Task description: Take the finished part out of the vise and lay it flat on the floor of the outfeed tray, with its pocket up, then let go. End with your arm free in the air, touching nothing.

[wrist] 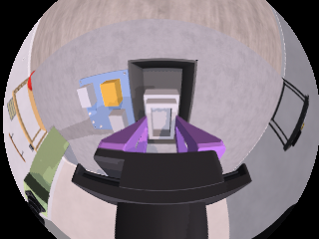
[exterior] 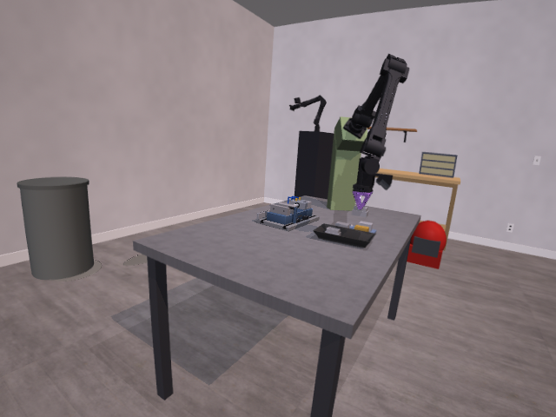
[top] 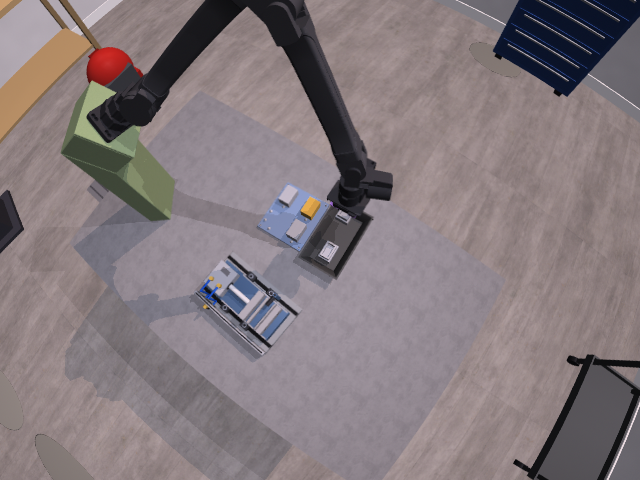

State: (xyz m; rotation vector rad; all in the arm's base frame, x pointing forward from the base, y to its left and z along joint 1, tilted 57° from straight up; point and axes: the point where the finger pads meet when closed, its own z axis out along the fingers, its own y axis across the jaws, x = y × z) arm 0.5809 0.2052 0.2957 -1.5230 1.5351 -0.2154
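My gripper [top: 345, 214] is shut on the finished part [wrist: 161, 121], a small grey block whose recessed pocket faces up toward the wrist camera. The purple fingers clamp its two sides. I hold it over the far end of the dark outfeed tray [top: 333, 238], a little above the tray floor; the gap shows in the exterior view [exterior: 361, 202]. The vise [top: 243, 304] stands on the table to the left of the tray, with nothing between its jaws.
Another pocketed grey part [top: 327, 251] lies flat in the near half of the tray. A blue plate [top: 292, 214] beside the tray carries two grey blocks and an orange block [top: 310, 206]. A green pedestal [top: 121, 155] holds the arm's base.
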